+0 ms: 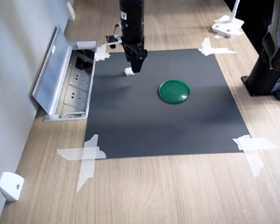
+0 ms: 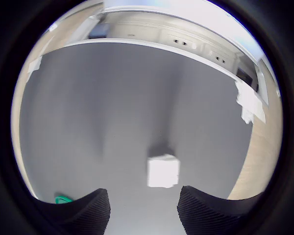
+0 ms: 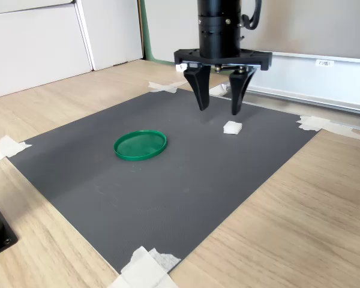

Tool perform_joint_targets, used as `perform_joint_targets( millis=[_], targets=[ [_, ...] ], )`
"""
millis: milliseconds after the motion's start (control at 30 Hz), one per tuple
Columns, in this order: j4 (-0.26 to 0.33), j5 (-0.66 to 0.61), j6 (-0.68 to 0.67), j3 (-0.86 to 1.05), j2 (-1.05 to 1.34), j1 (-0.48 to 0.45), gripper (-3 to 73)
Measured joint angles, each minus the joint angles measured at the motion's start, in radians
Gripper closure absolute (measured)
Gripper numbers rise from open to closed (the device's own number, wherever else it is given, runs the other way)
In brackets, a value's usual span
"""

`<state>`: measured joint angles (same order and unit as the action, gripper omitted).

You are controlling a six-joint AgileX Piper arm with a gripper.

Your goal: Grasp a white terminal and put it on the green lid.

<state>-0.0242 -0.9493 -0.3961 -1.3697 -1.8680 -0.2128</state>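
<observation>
**Open gripper hovering beside the white terminal on the dark mat**

Ribbed black fingertips [image 2: 90,210] fill the near edge of the wrist view, spread wide with nothing between them. Just beyond the gap sits the white terminal [image 2: 163,171], a small blocky piece lying on the dark grey mat [image 2: 112,107].

In the second exterior view the gripper [image 3: 219,111] points straight down over the mat [image 3: 168,192], its two fingers apart and their tips clear of the surface; the terminal [image 3: 232,127] lies just past them toward the second exterior view's right, apparently untouched, though the exact gap is hard to judge. In the first exterior view the terminal [image 1: 129,71] shows at the tip of the gripper [image 1: 136,71], partly hidden by it.

The green lid [image 1: 174,91] lies flat on the mat, well apart from the terminal, toward the first exterior view's right. White tape strips [image 1: 86,154] hold the mat's corners to the wooden tabletop [image 1: 154,191]. An open power-socket box [image 1: 70,84] sits in the tabletop at the mat's edge on the first exterior view's left.
</observation>
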Motion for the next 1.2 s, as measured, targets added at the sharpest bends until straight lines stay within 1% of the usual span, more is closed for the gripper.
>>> perform_joint_targets(
  millis=[100, 200, 333, 367, 400, 500, 833, 1200],
  targets=[
    [-0.008, 0.011, -0.013, 0.0, -0.007, -0.032, 10.2],
    [-0.007, 0.016, -0.043, 0.0, -0.016, -0.042, 10.2],
    [0.024, 0.022, -0.091, 0.0, -0.031, -0.043, 10.2],
    [0.024, 0.024, -0.103, 0.0, -0.036, -0.043, 10.2],
    [0.04, 0.025, -0.117, 0.0, -0.041, -0.043, 10.2],
    [0.06, 0.028, -0.143, -0.006, -0.057, -0.043, 10.2],
    [0.067, 0.037, -0.166, -0.055, -0.114, -0.043, 10.5],
    [0.073, 0.042, -0.172, -0.058, -0.13, -0.043, 11.0]
  ],
)
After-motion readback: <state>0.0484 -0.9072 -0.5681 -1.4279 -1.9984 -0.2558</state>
